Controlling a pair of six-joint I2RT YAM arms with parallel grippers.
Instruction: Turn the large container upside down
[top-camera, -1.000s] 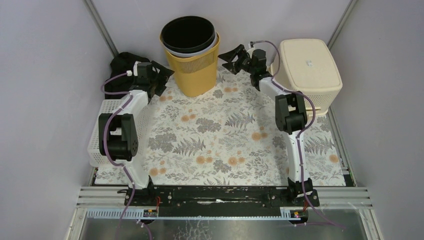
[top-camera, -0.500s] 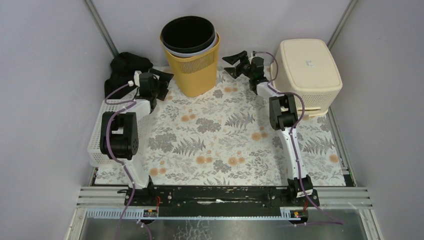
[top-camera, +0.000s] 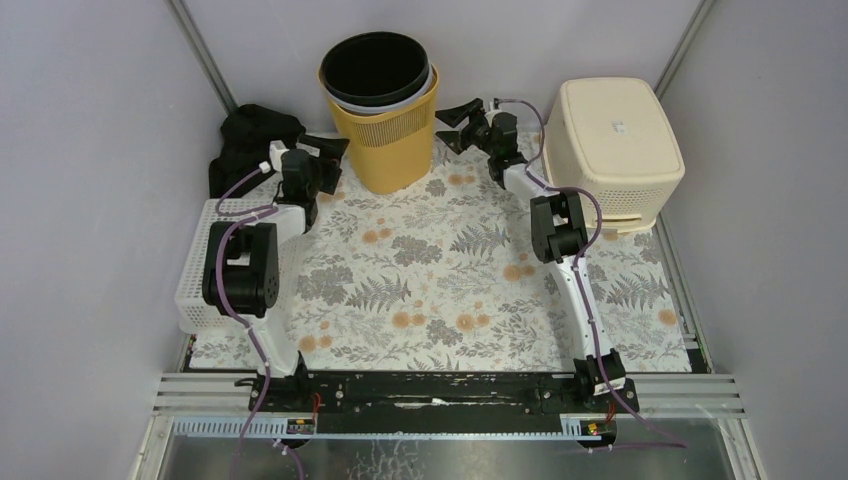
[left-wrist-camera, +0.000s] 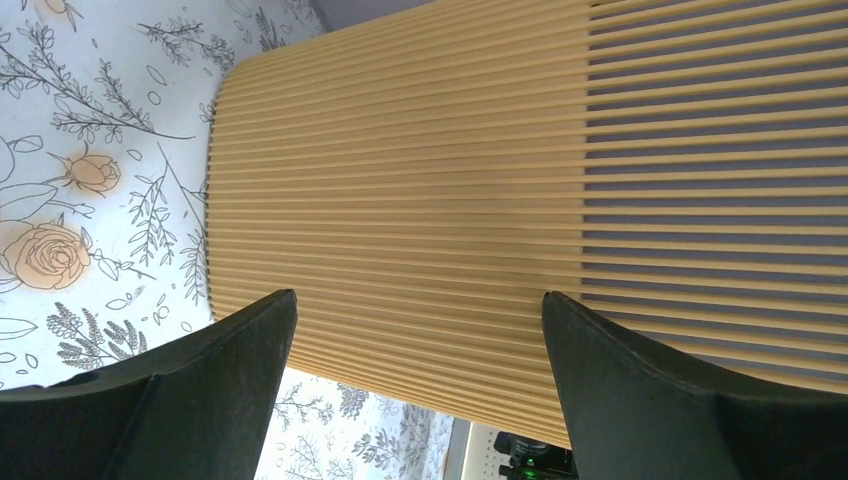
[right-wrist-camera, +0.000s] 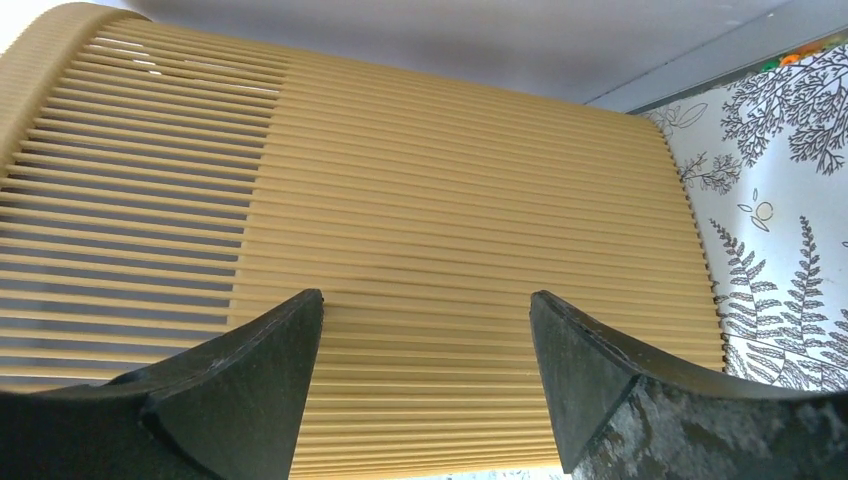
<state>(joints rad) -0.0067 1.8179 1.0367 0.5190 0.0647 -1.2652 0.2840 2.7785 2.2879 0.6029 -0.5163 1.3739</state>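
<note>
**binwatcher:** The right arm has been edged slightly closer to the tall yellow ribbed plastic bin (top-camera: 385, 150) over the last second, lol. It's stood upright at the middle of the table's far edge, with a black plastic bucket (top-camera: 375, 68) nested in it.

**yam_fan:** Yep. The left gripper (top-camera: 328, 162) is seen spread wide just beside the bin's left wall. The right gripper (top-camera: 455, 125) is parked by the right wall, jaws apart too. Nothing is clamped by either. The bin's ribs are framed between the fingers in both wrist views.

**binwatcher:** Is the wall being touched?

**yam_fan:** Can't be told tbh. Other stuff: a cream upturned plastic basket (top-camera: 615, 130) is set at the far right corner, a white mesh basket (top-camera: 188, 300) along the left edge, and a black cloth heap (top-camera: 250, 130) at the far left corner. All of it is laid on the floral tablecloth (top-camera: 450, 280).
</note>
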